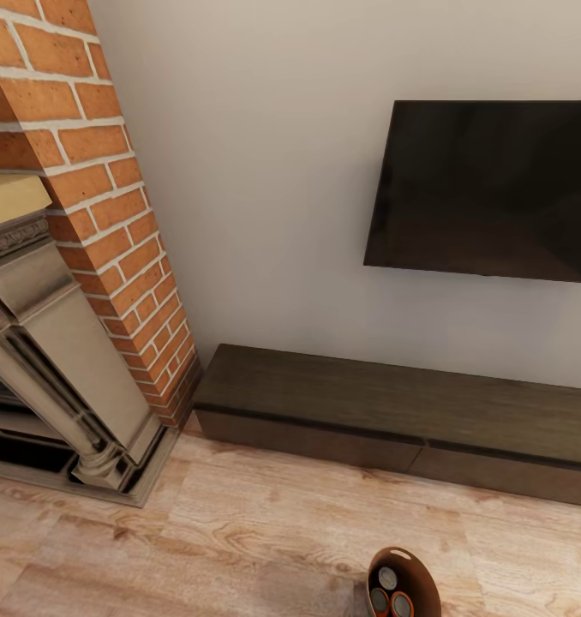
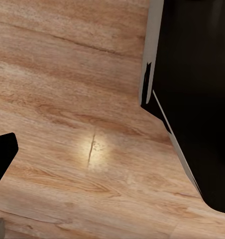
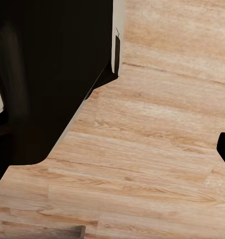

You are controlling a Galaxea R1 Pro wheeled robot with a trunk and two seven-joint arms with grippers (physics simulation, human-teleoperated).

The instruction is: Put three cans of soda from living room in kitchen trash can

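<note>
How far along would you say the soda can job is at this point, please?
Done: the bin at the head view's lower edge already holds cans; three round tops seem visible, though it is partly cropped. In hand: the robot faces the TV, cabinet and fireplace, so it is in the living room. Left: getting the bin to the kitchen.
</note>
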